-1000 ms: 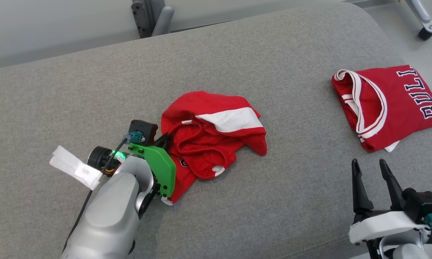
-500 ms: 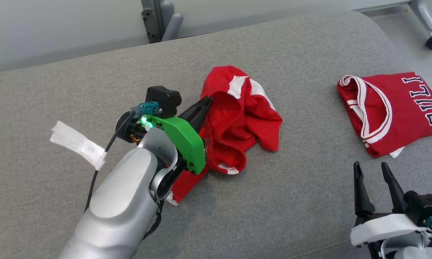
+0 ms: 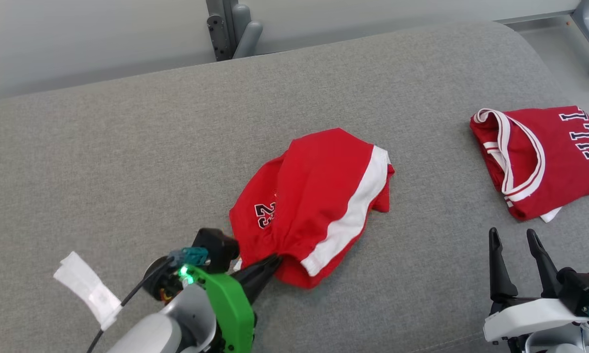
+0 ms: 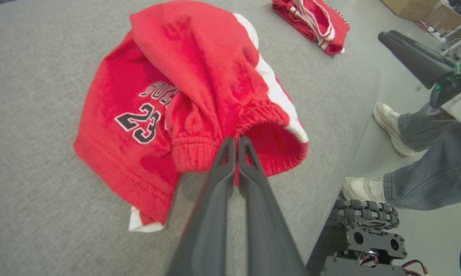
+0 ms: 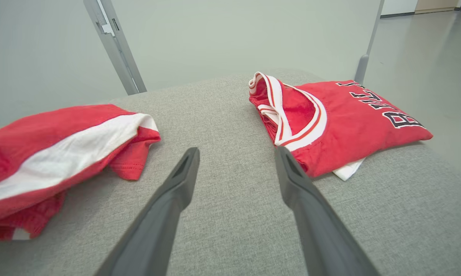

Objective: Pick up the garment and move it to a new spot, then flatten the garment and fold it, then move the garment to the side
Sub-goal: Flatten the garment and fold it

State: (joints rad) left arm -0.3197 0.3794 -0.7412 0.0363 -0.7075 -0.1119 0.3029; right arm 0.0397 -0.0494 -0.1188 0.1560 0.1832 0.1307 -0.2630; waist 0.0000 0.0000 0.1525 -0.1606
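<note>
Left gripper point(image 4: 233, 141) tight on waistband of red shorts point(image 4: 200, 69).

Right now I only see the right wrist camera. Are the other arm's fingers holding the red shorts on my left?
Observer: Yes, the left gripper has its fingers shut on the red shorts at the elastic waistband.
Operator: Is anything written on them?
Observer: A black 23 is printed on the front.
Operator: Is anybody close?
Observer: A person's white shoe stands on the floor beside the grey cushion.
</note>
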